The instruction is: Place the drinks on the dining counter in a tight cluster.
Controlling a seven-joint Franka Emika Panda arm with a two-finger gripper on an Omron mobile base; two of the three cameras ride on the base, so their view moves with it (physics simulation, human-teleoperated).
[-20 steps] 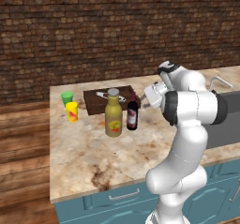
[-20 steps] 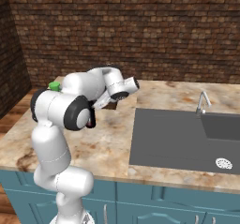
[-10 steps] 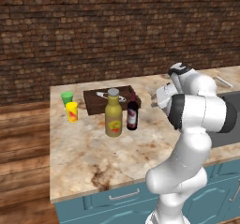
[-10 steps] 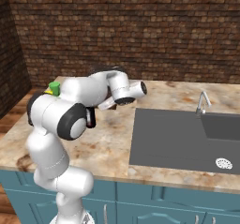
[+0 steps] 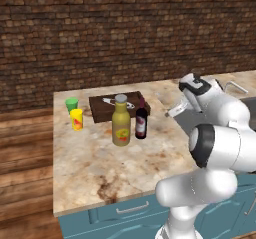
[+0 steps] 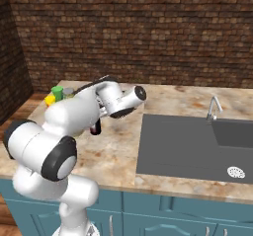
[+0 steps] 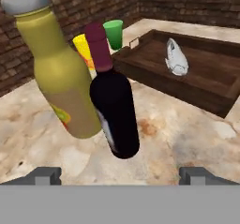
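Over the last second the white arm's gripper [image 7: 120,174] has swung away from the fat olive-yellow bottle with grey cap [image 5: 121,127] and the dark red-labelled wine bottle [image 5: 141,121], jaws wide and holding nothing. Both stand just beside each other on the beige marbled table [image 5: 95,168], before a dark wooden tray [image 5: 102,112]. Judged: two drinks clustered.
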